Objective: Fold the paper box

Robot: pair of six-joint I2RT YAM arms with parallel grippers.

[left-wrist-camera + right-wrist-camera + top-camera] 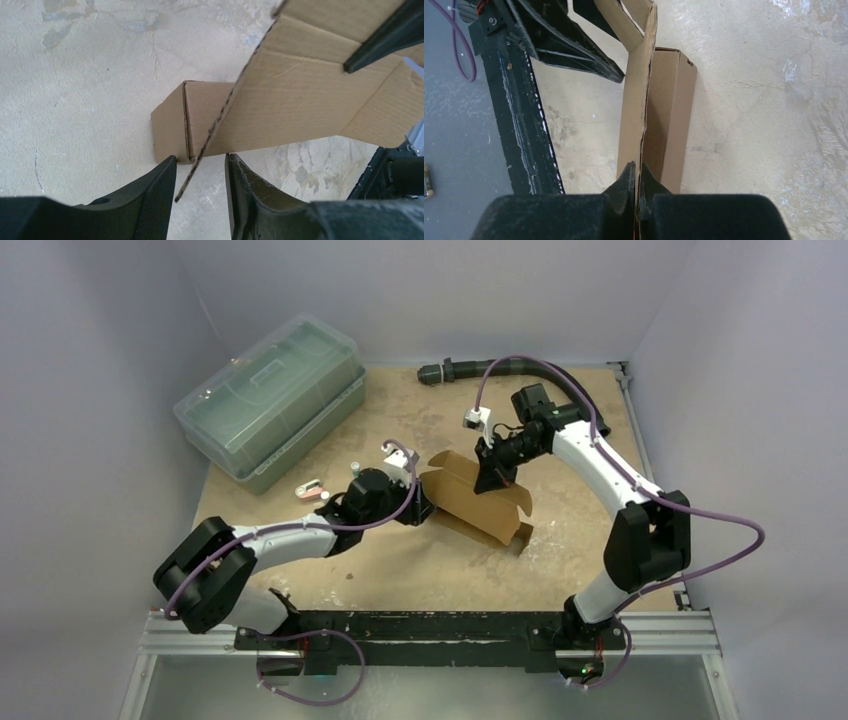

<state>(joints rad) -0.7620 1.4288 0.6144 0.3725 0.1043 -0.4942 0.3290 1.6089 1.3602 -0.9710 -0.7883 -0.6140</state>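
The paper box (480,502) is a brown cardboard piece, partly folded, standing mid-table with its flaps up. My right gripper (495,478) is shut on the top edge of one upright flap; in the right wrist view the gripper (637,172) pinches the thin cardboard edge (641,105). My left gripper (420,508) is at the box's left end, jaws open. In the left wrist view the gripper (200,165) straddles a loose flap edge (192,170) without clamping it, with the folded box corner (172,122) just beyond.
A large clear greenish lidded plastic bin (272,395) stands at the back left. A black hose (500,367) lies along the back edge. A small pink and white object (310,490) lies left of the left wrist. A metal rail (430,635) runs along the near edge.
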